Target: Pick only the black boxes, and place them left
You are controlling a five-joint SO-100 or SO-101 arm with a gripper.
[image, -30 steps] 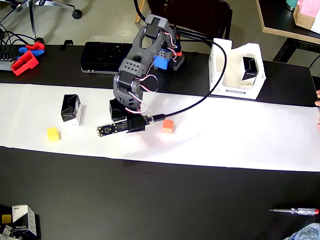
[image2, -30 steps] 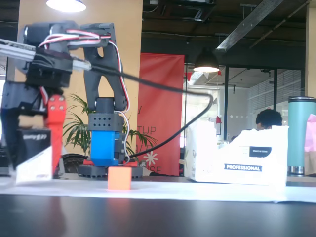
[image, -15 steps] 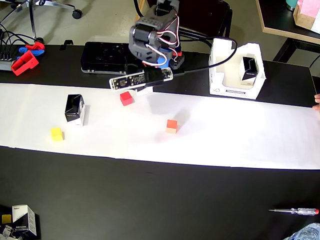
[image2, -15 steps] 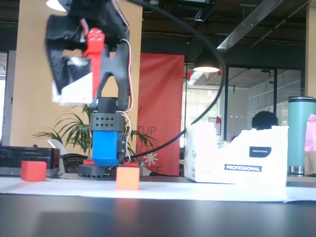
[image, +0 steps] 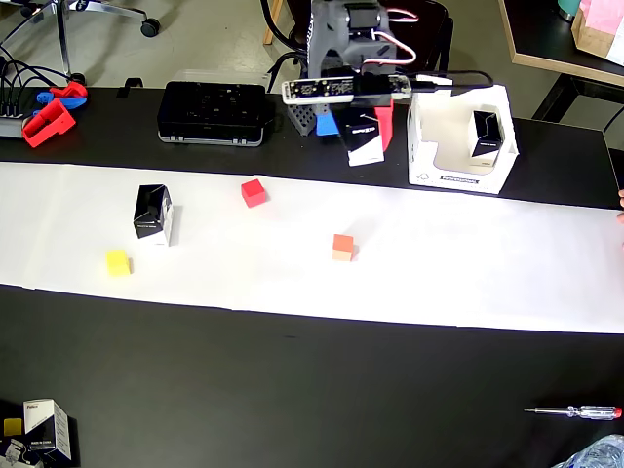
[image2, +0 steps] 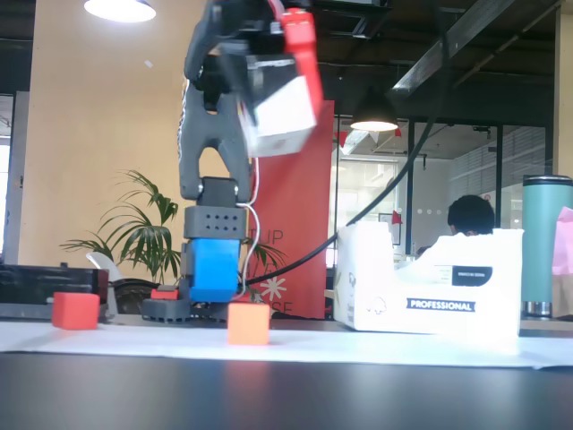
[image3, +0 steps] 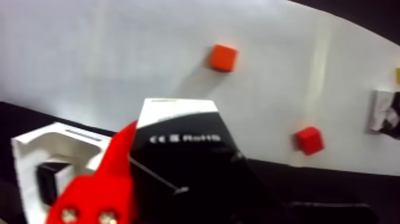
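Overhead view: gripper (image: 363, 132) is clamping a black box (image: 363, 136) aloft beside the white carton (image: 425, 146), heading rightward while another box (image: 153, 213) is sitting left and a third (image: 485, 134) is lying inside.

Your held black box (image: 363, 136) hangs high, just beside the white carton's (image: 425, 146) near wall at its 9 o'clock. On the white paper (image: 468, 263), the red cube (image: 253, 192) sits at 8 o'clock, the orange cube (image: 342, 247) at 6, and a standing black box (image: 153, 213) and yellow cube (image: 118, 262) lie far toward 8. Bare paper lies between them.
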